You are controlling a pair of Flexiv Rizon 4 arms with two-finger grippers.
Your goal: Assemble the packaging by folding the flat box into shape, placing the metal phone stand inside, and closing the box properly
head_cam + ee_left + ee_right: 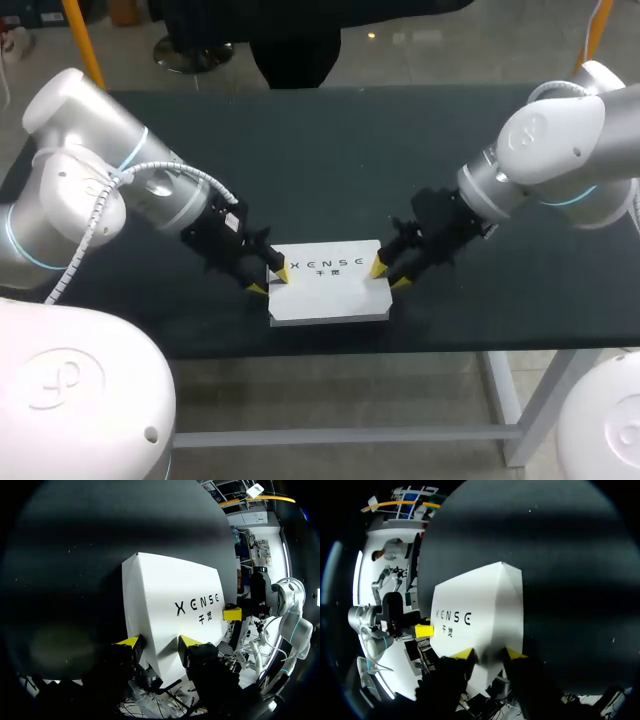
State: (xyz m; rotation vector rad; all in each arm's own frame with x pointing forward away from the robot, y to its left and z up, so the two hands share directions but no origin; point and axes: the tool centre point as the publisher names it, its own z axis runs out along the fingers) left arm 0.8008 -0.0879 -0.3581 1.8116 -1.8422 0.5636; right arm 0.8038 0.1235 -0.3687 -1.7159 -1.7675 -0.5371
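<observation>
A white box [330, 285] with dark lettering on its lid lies closed near the table's front edge. My left gripper [270, 279] is at its left end, one yellow tip over the lid and the other beside the edge. In the left wrist view the box [170, 600] end sits between the fingers of my left gripper [159, 641], which stand loosely around it. My right gripper [389, 275] is at the right end. In the right wrist view my right gripper [489, 653] stands part open around the end of the box [480, 605]. No metal phone stand shows.
The dark table [330, 150] stretches bare behind the box. The front edge [400, 345] runs just below the box. Each wrist view shows the other arm's yellow fingertip [231, 614] [424, 630] at the far end of the box.
</observation>
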